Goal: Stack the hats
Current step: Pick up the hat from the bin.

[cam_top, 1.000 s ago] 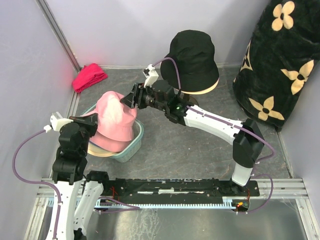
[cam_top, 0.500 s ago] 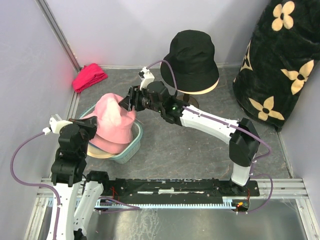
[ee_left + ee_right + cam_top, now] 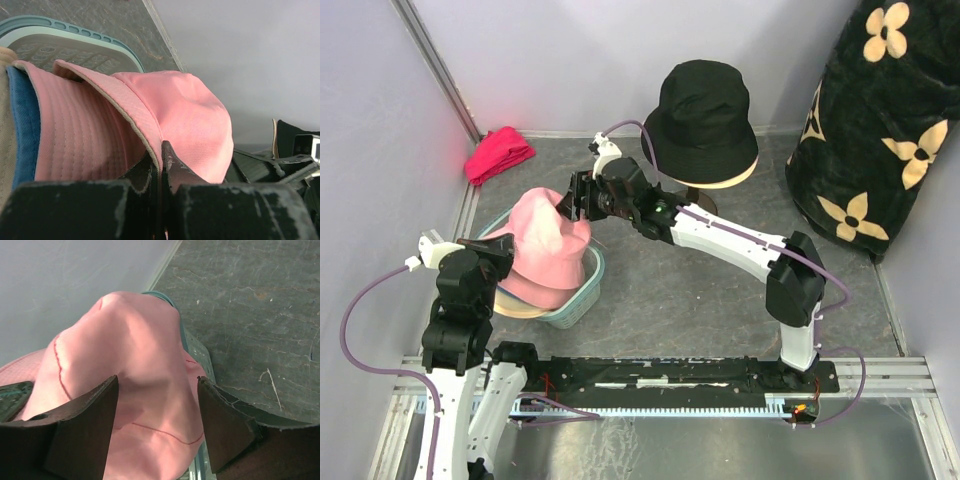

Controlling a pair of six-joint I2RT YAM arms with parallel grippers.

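Pink hat [image 3: 548,245] sits crown-up, left of centre in the top view, on top of a blue hat [image 3: 25,125] and a beige hat [image 3: 4,150] in a teal basket [image 3: 582,300] on the counter [image 3: 670,290]. Left claw [image 3: 161,152]: fingers together, clamped on the pink hat's brim edge. Right claw [image 3: 157,385]: fingers wide apart, one on either side of the pink crown; contact cannot be told. Black hat [image 3: 705,115] rests on a dark brown stand [image 3: 725,180], upper centre, apart from the stack.
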